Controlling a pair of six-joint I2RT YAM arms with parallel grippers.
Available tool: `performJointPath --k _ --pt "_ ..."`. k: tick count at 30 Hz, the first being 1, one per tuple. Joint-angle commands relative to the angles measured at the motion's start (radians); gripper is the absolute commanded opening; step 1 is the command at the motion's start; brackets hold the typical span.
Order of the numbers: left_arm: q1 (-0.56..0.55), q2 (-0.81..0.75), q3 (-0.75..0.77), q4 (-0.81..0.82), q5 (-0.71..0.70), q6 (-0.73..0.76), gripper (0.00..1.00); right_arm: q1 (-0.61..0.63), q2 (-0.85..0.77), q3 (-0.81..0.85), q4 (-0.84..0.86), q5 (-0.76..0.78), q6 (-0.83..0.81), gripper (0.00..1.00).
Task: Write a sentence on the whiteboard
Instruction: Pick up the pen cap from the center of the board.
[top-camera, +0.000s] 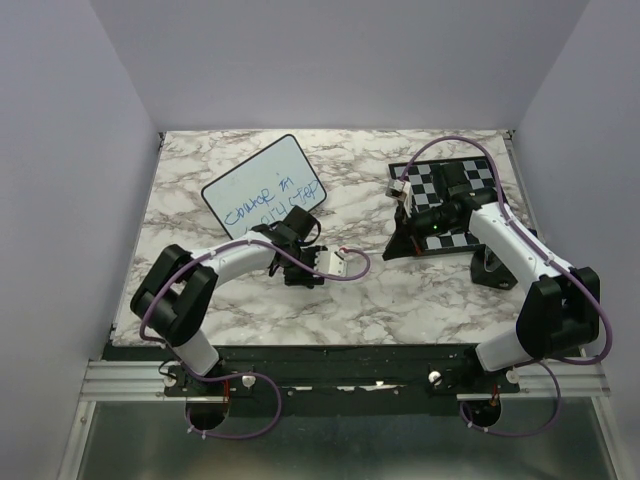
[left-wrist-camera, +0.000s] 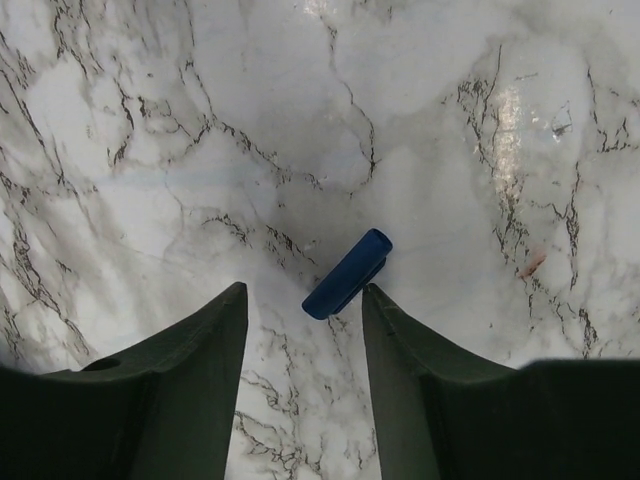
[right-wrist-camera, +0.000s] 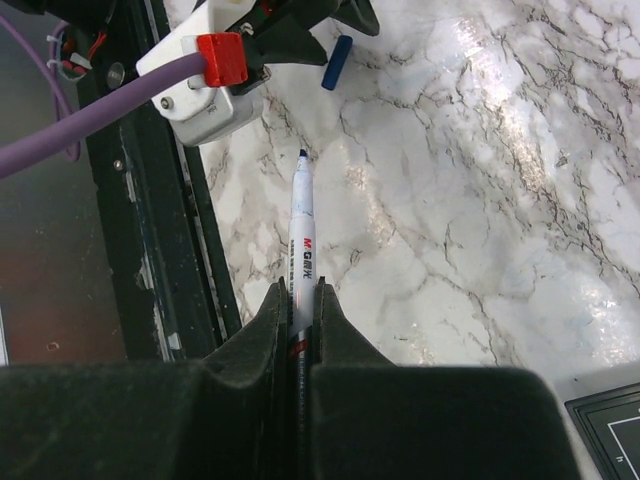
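Blue is the colour of the sentence (top-camera: 255, 203) on the whiteboard (top-camera: 255, 168). The whiteboard lies flat on the marble counter (top-camera: 400, 290), at the far left. The words sit in two short lines and are hard to read.

The left gripper (left-wrist-camera: 304, 287) hangs just near of the whiteboard. Its two fingers are apart and hold nothing. A blue cap (left-wrist-camera: 347, 273) lies on the counter between the fingertips.

The right gripper (right-wrist-camera: 298, 292) is on the right side, by the chessboard (top-camera: 470, 180). Its fingers are squeezed tight on a white marker (right-wrist-camera: 302, 240). The marker has no cap on, and its blue tip points at the left gripper.
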Motion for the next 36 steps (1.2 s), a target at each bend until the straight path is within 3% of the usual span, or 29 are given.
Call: performJointPath --k 1,7,12,22,31,36 --pt "-0.005 0.022 0.004 -0.005 0.051 0.045 0.53 -0.004 0.01 0.031 -0.024 -0.034 -0.025 0.01" --pt "-0.025 0.05 -0.013 -0.019 0.002 0.018 0.4 -0.006 0.023 0.034 -0.035 -0.042 -0.032 0.01" --pt "-0.028 0.005 -0.09 0.045 -0.05 -0.065 0.17 -0.006 0.057 0.032 -0.034 -0.044 -0.019 0.01" --pt "-0.053 -0.074 -0.226 0.19 -0.107 -0.15 0.02 -0.006 0.128 0.032 -0.026 -0.067 0.004 0.01" --pt "-0.066 -0.143 -0.266 0.253 -0.096 -0.159 0.03 0.01 0.237 0.04 -0.004 -0.103 0.053 0.0" --pt "-0.089 -0.116 -0.245 0.24 -0.1 -0.183 0.11 0.019 0.269 0.049 0.0 -0.105 0.066 0.01"
